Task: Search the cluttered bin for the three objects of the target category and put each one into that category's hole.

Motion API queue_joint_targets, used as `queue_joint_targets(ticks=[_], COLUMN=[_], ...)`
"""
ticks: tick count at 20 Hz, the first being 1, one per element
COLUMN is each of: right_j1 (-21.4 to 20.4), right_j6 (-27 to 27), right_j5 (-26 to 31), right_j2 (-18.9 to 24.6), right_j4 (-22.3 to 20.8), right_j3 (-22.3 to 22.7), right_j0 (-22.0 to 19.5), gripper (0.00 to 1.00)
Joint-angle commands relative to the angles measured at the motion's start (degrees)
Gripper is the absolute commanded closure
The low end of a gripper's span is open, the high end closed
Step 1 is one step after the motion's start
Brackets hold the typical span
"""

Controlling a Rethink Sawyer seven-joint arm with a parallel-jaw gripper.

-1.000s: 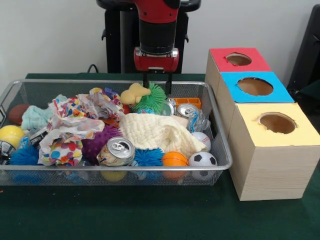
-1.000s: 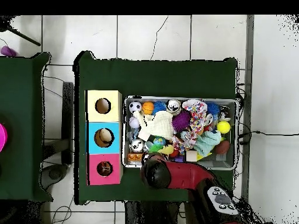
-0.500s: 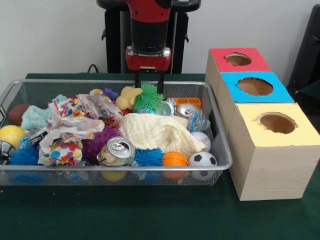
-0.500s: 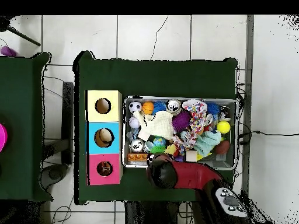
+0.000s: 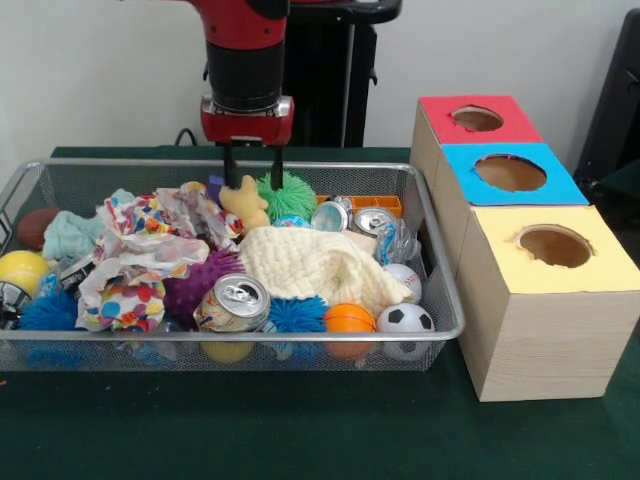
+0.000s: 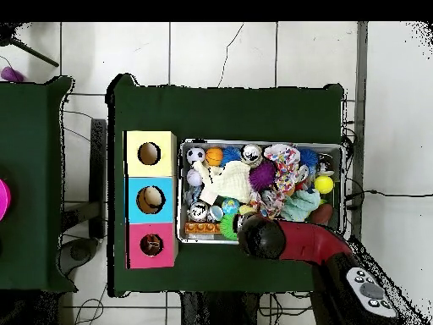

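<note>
My gripper (image 5: 253, 185) hangs open over the far side of the wire bin (image 5: 150, 337). Its two black fingers straddle the top of a yellow plush toy (image 5: 243, 203). A green spiky ball (image 5: 290, 194) lies just right of the right finger. Nothing is held. In the overhead view the red arm's wrist (image 6: 260, 239) covers the gripper at the bin's (image 6: 262, 142) lower edge. Three boxes, each with a round hole, stand in a row beside the bin: red (image 5: 440, 110), blue (image 5: 465, 165) and yellow (image 5: 590, 270).
The bin also holds a cream cloth (image 5: 310, 265), a soda can (image 5: 232, 303), a second can (image 5: 373, 220), a purple spiky ball (image 5: 195, 285), crumpled patterned paper (image 5: 140, 260), an orange ball (image 5: 349, 318), a soccer ball (image 5: 405, 320), a baseball (image 5: 402, 278) and a yellow ball (image 5: 20, 270).
The gripper has slid left in the front view along the bin's far side, from above the green spiky ball to above the yellow plush toy. It stays open.
</note>
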Motion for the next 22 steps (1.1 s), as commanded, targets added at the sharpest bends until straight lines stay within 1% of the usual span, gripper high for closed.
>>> queue_joint_targets(ticks=[1, 5, 10, 11, 15, 17, 22], right_j1=[0.9, 1.3, 2.2, 2.2, 2.1, 1.7, 1.3], right_j6=[-13.0, -12.7, -11.4, -11.1, -7.3, -6.0, -4.9], right_j5=[6.9, 7.4, 7.6, 7.5, 2.4, 2.8, 2.7], right_j2=[9.2, 11.1, 12.8, 13.3, 14.3, 13.8, 13.8], right_j4=[-4.7, -5.8, -6.7, -7.3, -6.7, -6.5, -6.7], right_j3=[-9.1, -9.8, -10.5, -10.6, -8.0, -7.6, -6.5], right_j0=[-2.8, -3.9, -4.3, -4.4, -5.8, -5.3, -4.9], gripper=[0.0, 0.0, 0.0, 1.0, 1.0, 1.0, 1.0])
